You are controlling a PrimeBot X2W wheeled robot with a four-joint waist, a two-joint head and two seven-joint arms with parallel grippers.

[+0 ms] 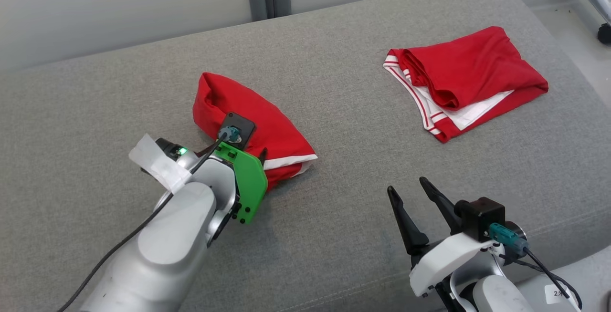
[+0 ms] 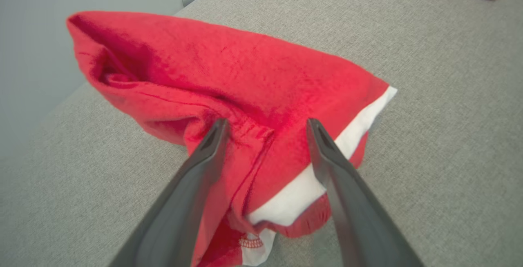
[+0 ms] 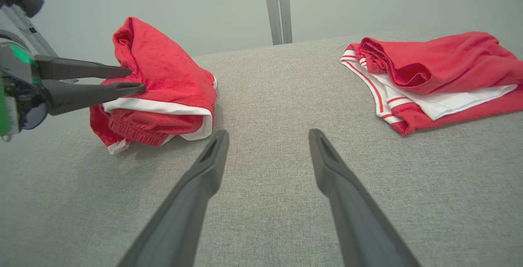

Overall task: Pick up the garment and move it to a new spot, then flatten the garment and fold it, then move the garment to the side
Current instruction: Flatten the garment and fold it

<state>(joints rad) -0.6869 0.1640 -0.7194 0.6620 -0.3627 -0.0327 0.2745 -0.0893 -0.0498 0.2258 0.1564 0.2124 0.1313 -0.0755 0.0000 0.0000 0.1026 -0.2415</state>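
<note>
Looking down from the head view, a bunched red garment [image 1: 269, 121] with white trim is seen lying on the grey upholstered surface [image 1: 334, 64], left of centre. The left gripper [image 1: 260, 153] is placed at the garment's near edge and is largely hidden behind a wrist camera [image 1: 236, 130] and a green bracket [image 1: 250, 183]. A second red garment [image 1: 472, 73], folded and striped in white, is laid well apart at the far right. The right gripper [image 1: 406, 184] is held over bare fabric at the lower right, its fingers spread wide with nothing between them.

From the left wrist, the two dark fingers [image 2: 204, 152] are seen wide apart, straddling the garment's near end, where a white band [image 2: 294, 193] is exposed. Cloth lies between them but is not pinched. A corner of the second red garment is caught at the upper right.

From the right wrist, the right gripper's fingers are shown parted over bare surface. To the left, the left gripper's fingertips are set against the garment's side, one above the other. The second red garment is seen at the right.
</note>
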